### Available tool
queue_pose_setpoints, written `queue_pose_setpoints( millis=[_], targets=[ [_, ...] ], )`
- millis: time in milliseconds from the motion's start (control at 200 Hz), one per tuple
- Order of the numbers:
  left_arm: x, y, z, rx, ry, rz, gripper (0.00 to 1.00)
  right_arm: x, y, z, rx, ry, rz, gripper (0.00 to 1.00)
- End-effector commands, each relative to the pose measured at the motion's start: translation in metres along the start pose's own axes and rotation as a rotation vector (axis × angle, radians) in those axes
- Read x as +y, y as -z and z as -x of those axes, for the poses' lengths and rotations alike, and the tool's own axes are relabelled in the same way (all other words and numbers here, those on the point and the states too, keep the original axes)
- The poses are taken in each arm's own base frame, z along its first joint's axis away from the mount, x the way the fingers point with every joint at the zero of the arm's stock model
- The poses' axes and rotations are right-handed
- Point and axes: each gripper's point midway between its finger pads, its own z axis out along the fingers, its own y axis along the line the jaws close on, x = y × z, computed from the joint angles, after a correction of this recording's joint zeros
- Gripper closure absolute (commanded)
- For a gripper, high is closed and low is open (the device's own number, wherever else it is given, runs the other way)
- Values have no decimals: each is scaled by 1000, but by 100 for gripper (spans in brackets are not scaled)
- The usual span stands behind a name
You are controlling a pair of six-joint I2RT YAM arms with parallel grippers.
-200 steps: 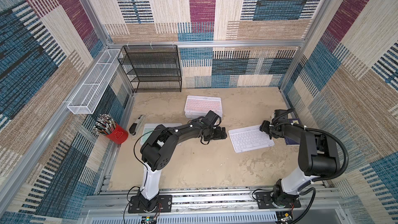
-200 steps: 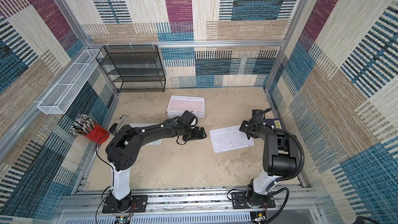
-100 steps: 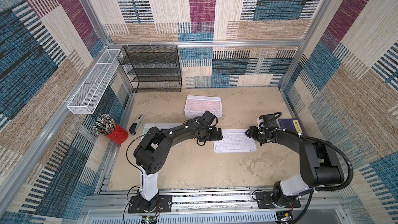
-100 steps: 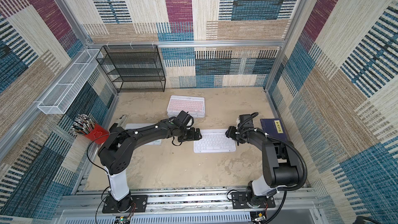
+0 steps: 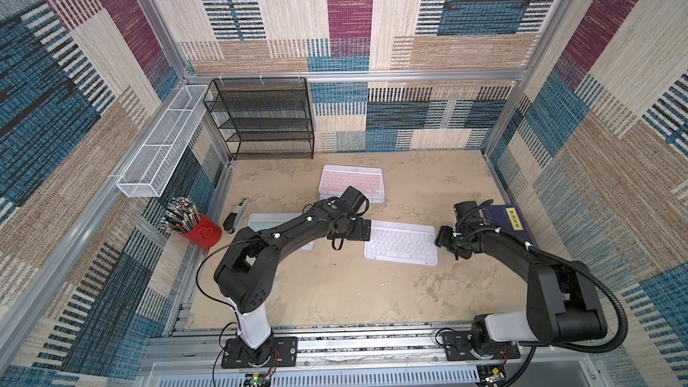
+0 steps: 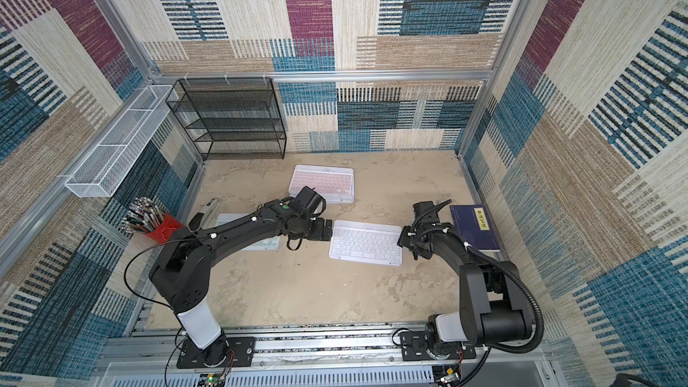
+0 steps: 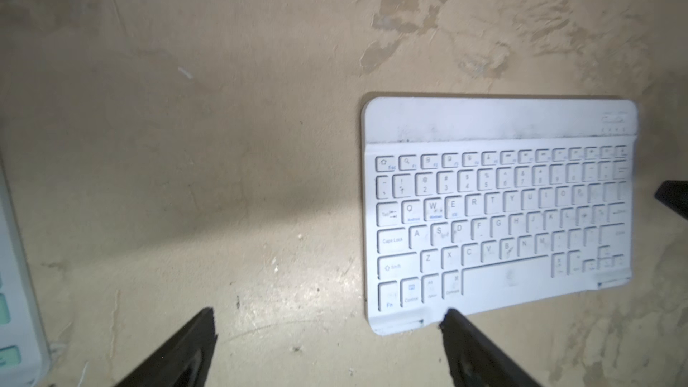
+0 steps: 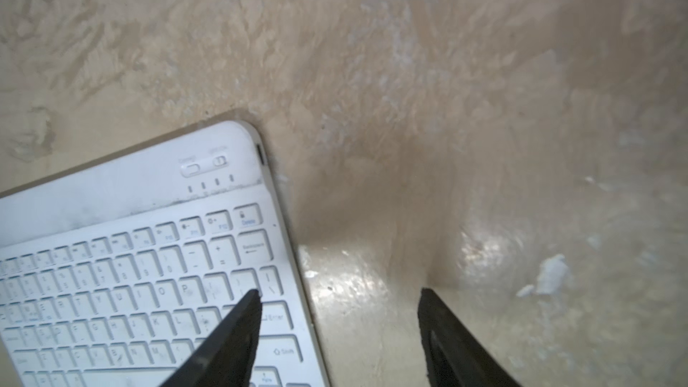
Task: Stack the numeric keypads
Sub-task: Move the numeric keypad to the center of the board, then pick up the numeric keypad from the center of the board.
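While white keypad (image 5: 401, 242) lies flat, left tool (image 5: 366, 230), right tool (image 5: 439, 237) at either end

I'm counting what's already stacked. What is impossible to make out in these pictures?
Pink-keyed stack: how many keypads it holds; too small in both top views, near edge behind the left arm.
Mint-keyed keypad: mostly under that arm in both top views; cut off at the left wrist view's edge.
Right gripper: whether its fingers touch the white keypad; right wrist view leaves height unclear.
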Motion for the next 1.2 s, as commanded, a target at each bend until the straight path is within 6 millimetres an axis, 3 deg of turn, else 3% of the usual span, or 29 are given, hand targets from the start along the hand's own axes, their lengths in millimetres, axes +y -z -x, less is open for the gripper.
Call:
queue_pose_setpoints(
  millis=[0,516,971,1192],
  targets=[
    [-10,-3,1,20,-59,-10,2,-5,4,4,-34,-10,-53,31],
    [-31,-46,-11,129,-20,-21,4,17,-9,-5,-4,64,-10,32],
    [-38,-61,-21,179,-10,-51,5,30,-21,-11,33,80,60,32],
    [-49,-64,-23,188,-2,-110,5,46,-20,-17,48,86,164,32]
  ],
)
